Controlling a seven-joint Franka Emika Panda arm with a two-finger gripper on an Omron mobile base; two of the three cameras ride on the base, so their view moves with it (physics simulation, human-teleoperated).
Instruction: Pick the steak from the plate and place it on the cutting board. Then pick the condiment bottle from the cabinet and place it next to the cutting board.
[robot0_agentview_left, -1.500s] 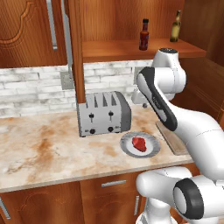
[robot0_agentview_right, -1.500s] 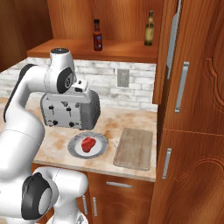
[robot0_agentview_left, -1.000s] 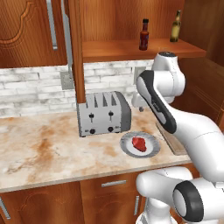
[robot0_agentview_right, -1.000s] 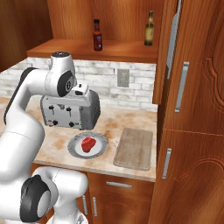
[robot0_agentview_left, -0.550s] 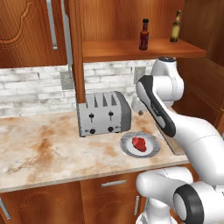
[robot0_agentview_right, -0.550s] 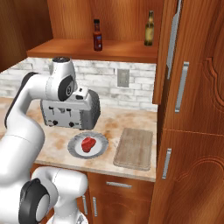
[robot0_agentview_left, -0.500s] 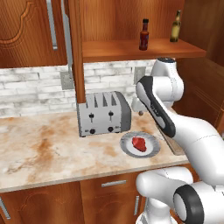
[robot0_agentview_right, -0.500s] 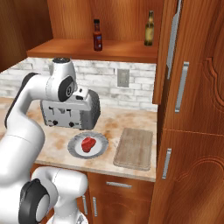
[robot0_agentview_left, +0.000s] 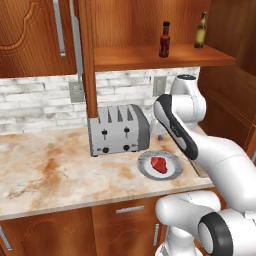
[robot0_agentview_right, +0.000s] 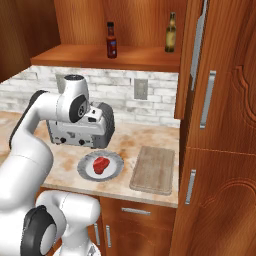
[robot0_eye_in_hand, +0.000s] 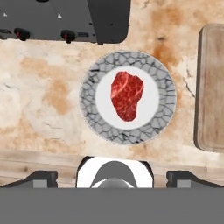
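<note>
Now, looking straight down from the hand, the gripper (robot0_eye_in_hand: 112, 177) shows just its two dark fingertips (robot0_eye_in_hand: 41, 177) at the bottom, set wide apart with nothing between them, so the jaws stand open and empty. The toaster (robot0_eye_in_hand: 65, 19) is cut off at the top edge there, only its front face and knobs showing, and the cutting board (robot0_eye_in_hand: 212, 87) runs off the right edge, so its far side cannot be seen. From the left base view the arm's white forearm covers the board almost entirely, leaving a thin sliver by the plate (robot0_agentview_left: 172, 172). From the right base view the board (robot0_agentview_right: 154, 169) lies whole, flat and light brown with a darker rim, just beside the plate (robot0_agentview_right: 116, 171) and not touching it. And the steak (robot0_eye_in_hand: 127, 95): small, raw red with lighter marbling, flat in the white centre of the plate (robot0_eye_in_hand: 164, 85), well inside the cracked grey rim. It reads the same from the right base view (robot0_agentview_right: 101, 164) and the left (robot0_agentview_left: 159, 163). Up in the cabinet (robot0_agentview_right: 115, 57), the condiment bottle (robot0_agentview_right: 111, 40) stands upright on the open shelf, dark red-brown with a dark cap, well apart from a taller green bottle (robot0_agentview_right: 171, 33). Its label is too small to read.
</note>
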